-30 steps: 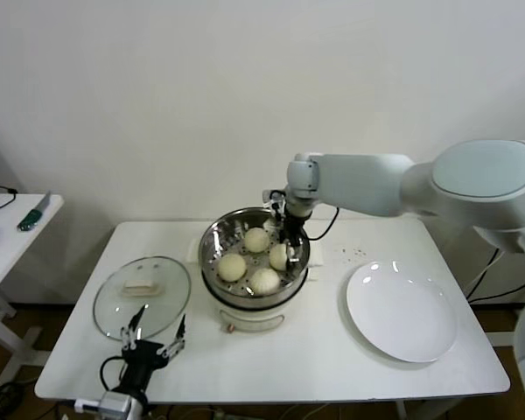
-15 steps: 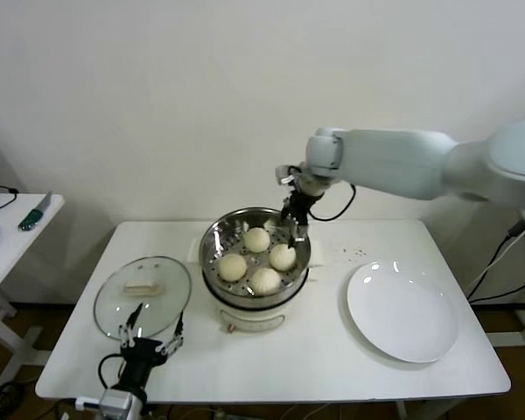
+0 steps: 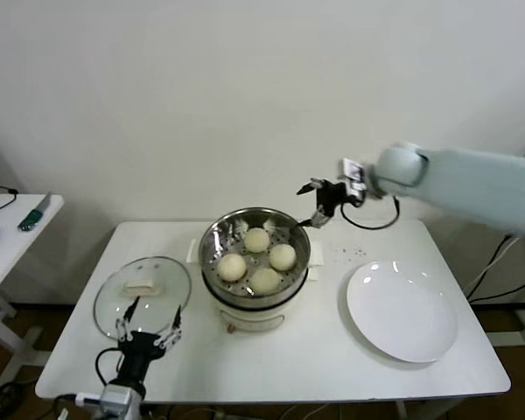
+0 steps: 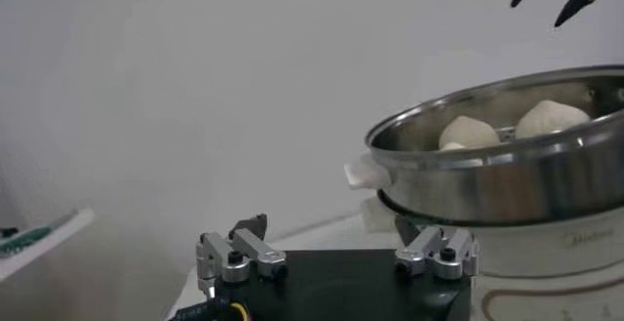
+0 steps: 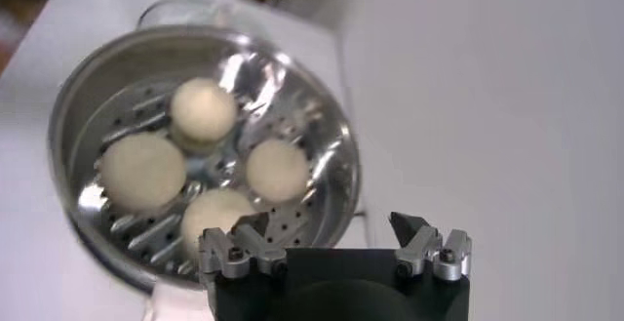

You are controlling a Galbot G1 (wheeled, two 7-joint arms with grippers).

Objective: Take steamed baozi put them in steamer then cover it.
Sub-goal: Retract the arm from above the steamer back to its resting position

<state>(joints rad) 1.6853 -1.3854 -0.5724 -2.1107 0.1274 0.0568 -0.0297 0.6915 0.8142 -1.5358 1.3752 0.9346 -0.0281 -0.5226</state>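
Note:
The steel steamer (image 3: 212, 241) stands on its white pot base at the table's middle. Four cream-white baozi lie in it, for example one at the back (image 3: 257, 239) and one at the front (image 3: 264, 280). My right gripper (image 3: 319, 203) is open and empty, in the air above the steamer's back right rim. The right wrist view shows the steamer (image 5: 327, 118) and the baozi (image 5: 277, 169) below the right gripper (image 5: 330, 230). The glass cover (image 3: 122, 306) with its cream handle lies flat on the table left of the steamer. My left gripper (image 3: 147, 324) is open in the air above the cover's front edge.
A flat white plate (image 3: 402, 311) lies on the table to the right of the steamer. A small side table (image 3: 9, 236) stands far left with small tools on it. The wall is close behind the steamer. The left wrist view shows the steamer's side (image 4: 507, 172).
My right gripper has risen out of the steamer and moved back to the right. The left gripper has shifted slightly left.

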